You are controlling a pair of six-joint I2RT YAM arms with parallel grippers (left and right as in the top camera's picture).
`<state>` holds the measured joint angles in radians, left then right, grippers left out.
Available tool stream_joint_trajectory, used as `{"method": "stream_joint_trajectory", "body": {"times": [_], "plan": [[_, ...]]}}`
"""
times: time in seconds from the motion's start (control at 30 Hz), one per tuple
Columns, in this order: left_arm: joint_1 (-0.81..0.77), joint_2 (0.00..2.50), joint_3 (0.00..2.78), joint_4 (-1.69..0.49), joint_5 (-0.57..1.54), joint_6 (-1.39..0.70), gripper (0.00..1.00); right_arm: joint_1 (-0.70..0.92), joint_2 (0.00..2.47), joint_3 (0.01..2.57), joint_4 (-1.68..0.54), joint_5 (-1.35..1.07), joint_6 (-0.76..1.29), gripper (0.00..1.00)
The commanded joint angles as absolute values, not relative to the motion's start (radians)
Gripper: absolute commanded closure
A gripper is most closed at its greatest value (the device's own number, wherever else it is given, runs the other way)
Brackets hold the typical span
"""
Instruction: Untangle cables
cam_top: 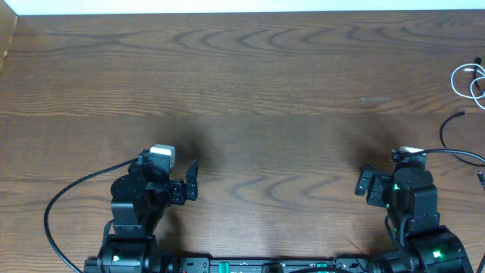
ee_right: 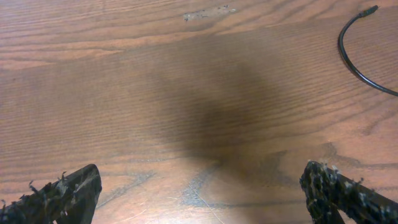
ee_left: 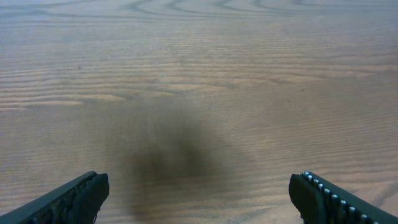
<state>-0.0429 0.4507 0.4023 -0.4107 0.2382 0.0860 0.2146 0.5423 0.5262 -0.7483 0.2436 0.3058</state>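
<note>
Two arms sat at the near edge of the wooden bench (cam_top: 242,76), one at each side, and neither touched anything. The left gripper (ee_left: 199,182) hung low over bare wood. Its two ribbed fingers (ee_left: 81,196) were spread wide, with nothing between them but a soft shadow on the grain. The right gripper (ee_right: 202,171) was in the same state. Its two fingers (ee_right: 339,186) were wide apart and empty, and their edges looked frayed with small fibres.

Two cords were in view, both at the far right side of the bench and well apart from the left arm. The white cord (cam_top: 459,69) lay coiled in small loops against the right edge of the overhead view. It was partly cut off by the frame, so its plug ends could not be made out. The black cord (cam_top: 449,123) lay nearer the right arm, apart from the white one. One small plug end pointed away from the robot, and the cord curved back toward the right edge. The right wrist view caught that same plug and curve in its upper right corner, clear of the fingers.

One pale scuff (cam_top: 373,98) marked the wood ahead of the right arm. One thicker black wire (cam_top: 57,201) looped out from the left arm over the bench.
</note>
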Motion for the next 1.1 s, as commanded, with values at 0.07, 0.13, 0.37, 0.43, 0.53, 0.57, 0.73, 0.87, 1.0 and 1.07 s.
{"method": "stream_joint_trajectory", "body": {"times": [0.07,0.13,0.37,0.43,0.53,0.57,0.73,0.87,1.0,1.07], "plan": [[-0.045,0.451,0.404,-0.411,0.25,0.096,0.02,0.223,0.542,0.521,-0.752,0.252,0.299,0.01],[-0.045,0.451,0.404,-0.411,0.25,0.096,0.02,0.223,0.542,0.521,-0.752,0.252,0.299,0.01],[-0.045,0.448,0.404,-0.411,0.25,0.096,0.02,0.223,0.542,0.521,-0.752,0.252,0.299,0.01],[-0.045,0.445,0.404,-0.411,0.25,0.096,0.02,0.223,0.542,0.521,-0.752,0.252,0.299,0.01],[-0.045,0.432,0.404,-0.416,0.25,0.096,0.02,0.223,0.542,0.521,-0.752,0.252,0.299,0.01],[-0.045,0.427,0.404,-0.418,0.25,0.096,0.02,0.223,0.542,0.521,-0.752,0.252,0.299,0.01],[-0.045,0.388,0.404,-0.421,0.25,0.096,0.02,0.223,0.542,0.521,-0.753,0.252,0.299,0.01],[-0.045,0.333,0.404,-0.45,0.249,0.096,0.02,0.223,0.542,0.521,-0.752,0.252,0.299,0.01],[-0.045,0.265,0.404,-0.514,0.249,0.096,0.02,0.223,0.542,0.521,-0.752,0.252,0.299,0.01],[-0.045,0.242,0.404,-0.542,0.249,0.096,0.02,0.223,0.542,0.521,-0.752,0.252,0.299,0.01]]}}
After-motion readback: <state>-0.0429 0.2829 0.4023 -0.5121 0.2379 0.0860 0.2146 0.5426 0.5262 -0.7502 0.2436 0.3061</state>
